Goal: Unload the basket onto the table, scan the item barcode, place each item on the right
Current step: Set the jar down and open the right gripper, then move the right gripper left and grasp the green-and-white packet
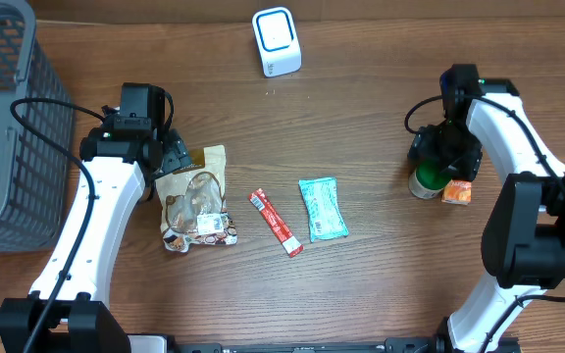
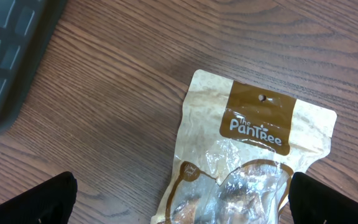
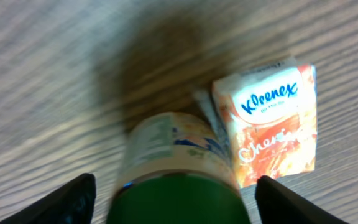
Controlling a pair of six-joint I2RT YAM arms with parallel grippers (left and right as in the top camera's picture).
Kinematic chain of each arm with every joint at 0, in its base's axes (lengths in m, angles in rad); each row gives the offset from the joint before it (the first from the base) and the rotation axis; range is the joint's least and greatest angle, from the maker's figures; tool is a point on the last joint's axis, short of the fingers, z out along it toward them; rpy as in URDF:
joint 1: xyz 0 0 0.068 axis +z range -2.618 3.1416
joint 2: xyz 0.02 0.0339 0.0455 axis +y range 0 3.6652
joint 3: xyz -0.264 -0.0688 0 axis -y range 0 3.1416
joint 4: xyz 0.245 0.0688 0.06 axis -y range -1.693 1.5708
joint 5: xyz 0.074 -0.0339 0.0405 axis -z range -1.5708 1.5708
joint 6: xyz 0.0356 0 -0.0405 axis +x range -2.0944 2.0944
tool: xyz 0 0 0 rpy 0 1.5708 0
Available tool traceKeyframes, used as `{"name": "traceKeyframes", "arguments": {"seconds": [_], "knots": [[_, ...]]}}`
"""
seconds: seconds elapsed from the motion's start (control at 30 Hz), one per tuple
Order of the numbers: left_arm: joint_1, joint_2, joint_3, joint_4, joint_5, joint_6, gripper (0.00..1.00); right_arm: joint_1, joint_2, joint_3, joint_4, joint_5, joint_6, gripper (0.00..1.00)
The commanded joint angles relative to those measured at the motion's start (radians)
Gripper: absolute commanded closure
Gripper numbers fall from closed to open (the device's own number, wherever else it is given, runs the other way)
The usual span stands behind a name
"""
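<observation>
The white barcode scanner (image 1: 277, 41) with a blue ring stands at the back of the table. A green-lidded jar (image 1: 425, 181) stands upright at the right. My right gripper (image 1: 444, 157) is over it and open. In the right wrist view the fingers flank the jar (image 3: 179, 162) with a gap on each side of the right gripper (image 3: 176, 193). My left gripper (image 1: 170, 155) hangs open above a tan snack bag (image 1: 196, 201). The bag (image 2: 253, 155) lies flat in the left wrist view, with the left gripper (image 2: 182, 199) spread wide over its lower part, touching nothing.
An orange tissue pack (image 1: 457, 192) lies against the jar's right side, and shows in the wrist view as a tissue pack (image 3: 269, 124). A red stick packet (image 1: 277, 223) and a teal packet (image 1: 322, 208) lie mid-table. A grey plastic basket (image 1: 8, 118) fills the far left.
</observation>
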Motion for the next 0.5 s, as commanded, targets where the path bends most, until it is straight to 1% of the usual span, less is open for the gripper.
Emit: {"name": "traceKeyframes", "arguments": {"seconds": [0.0, 0.13, 0.27, 0.43, 0.47], "knots": [[-0.001, -0.02, 0.017, -0.002, 0.0, 0.008, 0.01, -0.006, -0.007, 0.035, -0.021, -0.04, -0.019, 0.03], [-0.001, -0.02, 0.017, -0.002, 0.0, 0.008, 0.0, -0.006, -0.006, 0.036, -0.021, -0.04, -0.021, 0.04], [-0.001, -0.02, 0.017, -0.002, 0.0, 0.008, 0.0, -0.006, -0.007, 0.069, -0.031, -0.04, -0.023, 0.07], [-0.001, -0.02, 0.017, -0.002, 0.0, 0.008, 0.0, 0.0, -0.007, 0.23, -0.109, -0.04, -0.023, 0.08], [-0.001, -0.02, 0.017, -0.002, 0.0, 0.008, 0.0, 0.004, -0.006, 0.274, -0.133, -0.041, -0.023, 0.09]]}}
